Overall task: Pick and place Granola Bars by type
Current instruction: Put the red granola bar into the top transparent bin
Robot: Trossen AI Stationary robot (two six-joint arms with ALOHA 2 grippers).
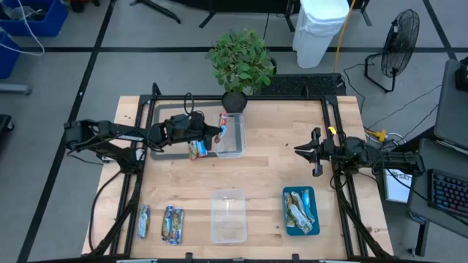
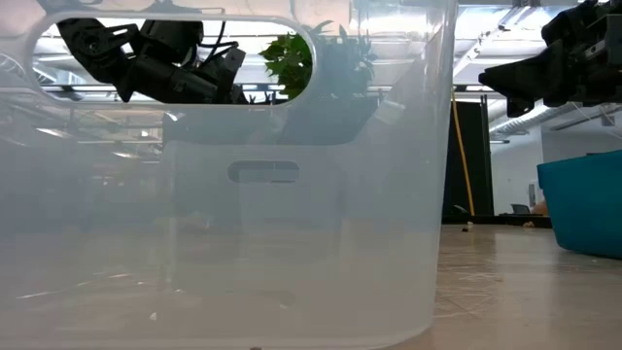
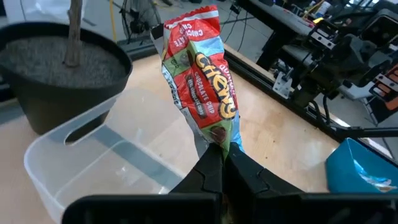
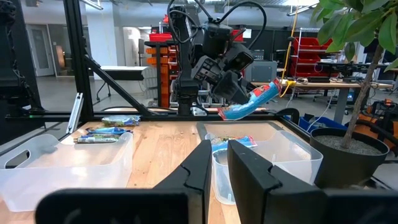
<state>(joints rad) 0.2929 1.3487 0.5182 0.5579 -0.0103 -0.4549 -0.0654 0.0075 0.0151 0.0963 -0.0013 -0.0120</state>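
Note:
My left gripper [image 1: 216, 134] is shut on a red-blue granola bar [image 3: 202, 74] and holds it over a clear tub [image 1: 232, 146] on the flat tray [image 1: 164, 152] at the far side. The right wrist view shows that bar [image 4: 252, 101] in the air above the tub [image 4: 292, 149]. Another bar [image 1: 196, 150] lies flat on the tray beside the tub. More bars lie flat at the near left [image 1: 143, 220] [image 1: 172, 223]. Silvery-teal bars fill a teal container [image 1: 300, 210]. My right gripper [image 1: 300, 150] hovers shut at the right, holding nothing. My left gripper pinches the red-blue bar near its middle between its two fingers [image 3: 205, 174]. It comes about level from the table's left. The bar sticks out past the fingertips, lifted clear above the clear tub, with its ends out to either side of the gripper.
A potted plant [image 1: 234, 101] stands at the far edge right behind the tub, its pot [image 3: 56, 68] close to my left gripper. A second clear tub [image 1: 228, 215] sits at the near middle and fills the low view [image 2: 243, 194]. Bare wood lies between the two grippers.

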